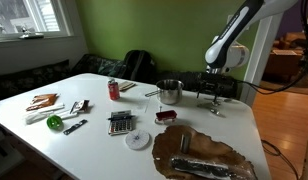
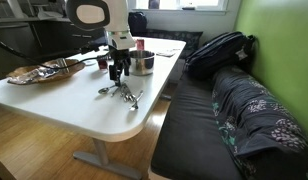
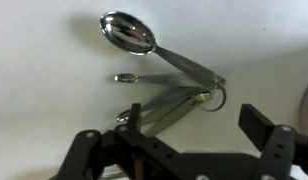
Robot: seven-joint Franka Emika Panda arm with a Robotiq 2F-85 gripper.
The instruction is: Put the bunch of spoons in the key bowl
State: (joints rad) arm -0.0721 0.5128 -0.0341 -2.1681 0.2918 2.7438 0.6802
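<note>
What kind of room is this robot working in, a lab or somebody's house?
Most likely a dining nook in a home: a white table with a cushioned bench beside it, a green wall and window, and a backpack left on the seat.

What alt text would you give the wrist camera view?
A bunch of metal spoons joined on a ring lies fanned out on a white table, the largest spoon uppermost. The open gripper frames the bottom edge, its dark fingers either side of the handles.
</note>
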